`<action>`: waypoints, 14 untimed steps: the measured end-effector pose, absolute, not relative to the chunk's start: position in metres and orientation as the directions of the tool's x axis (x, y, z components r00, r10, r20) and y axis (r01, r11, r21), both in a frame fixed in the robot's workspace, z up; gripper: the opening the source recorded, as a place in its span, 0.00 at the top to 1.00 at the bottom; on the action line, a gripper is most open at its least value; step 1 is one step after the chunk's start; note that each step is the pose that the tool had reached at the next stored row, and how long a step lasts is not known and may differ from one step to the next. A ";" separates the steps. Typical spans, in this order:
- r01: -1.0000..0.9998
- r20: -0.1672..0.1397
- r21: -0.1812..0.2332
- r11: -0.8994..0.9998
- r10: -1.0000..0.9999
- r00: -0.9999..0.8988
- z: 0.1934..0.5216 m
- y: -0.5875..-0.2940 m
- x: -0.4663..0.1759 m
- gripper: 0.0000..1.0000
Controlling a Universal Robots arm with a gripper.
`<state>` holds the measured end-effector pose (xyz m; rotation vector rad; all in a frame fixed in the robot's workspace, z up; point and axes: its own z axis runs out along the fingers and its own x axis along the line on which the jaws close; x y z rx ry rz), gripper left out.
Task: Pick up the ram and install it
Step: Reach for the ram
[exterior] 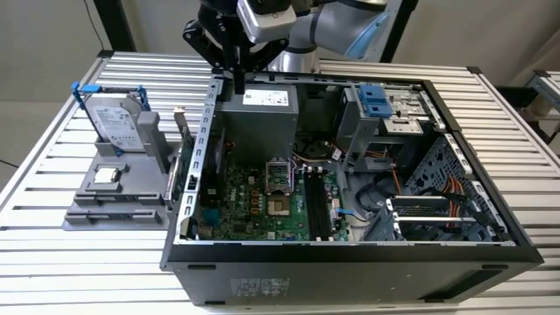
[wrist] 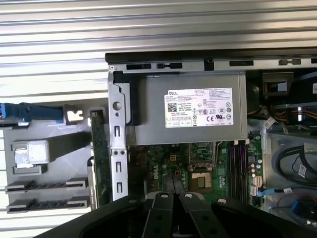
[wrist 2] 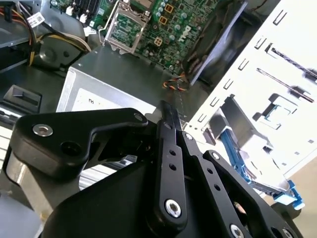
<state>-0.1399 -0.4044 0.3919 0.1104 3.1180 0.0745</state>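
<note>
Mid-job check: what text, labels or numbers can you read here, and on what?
White label on the power supply: print too small to read.
Label on the hard drive: blurred, unreadable.
Sticker on the computer case: too small to read.

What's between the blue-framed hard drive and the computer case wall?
A green card stands on edge beside the case wall in the first wrist view; the exterior view shows the hard drive beyond it.
</note>
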 end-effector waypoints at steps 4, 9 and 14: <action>0.070 -0.019 0.048 0.996 0.071 -0.997 0.392 -0.405 -0.143 1.00; 0.070 -0.019 0.048 0.996 0.071 -0.997 0.391 -0.408 -0.147 1.00; 0.070 -0.019 0.048 0.996 0.071 -0.997 0.391 -0.410 -0.153 1.00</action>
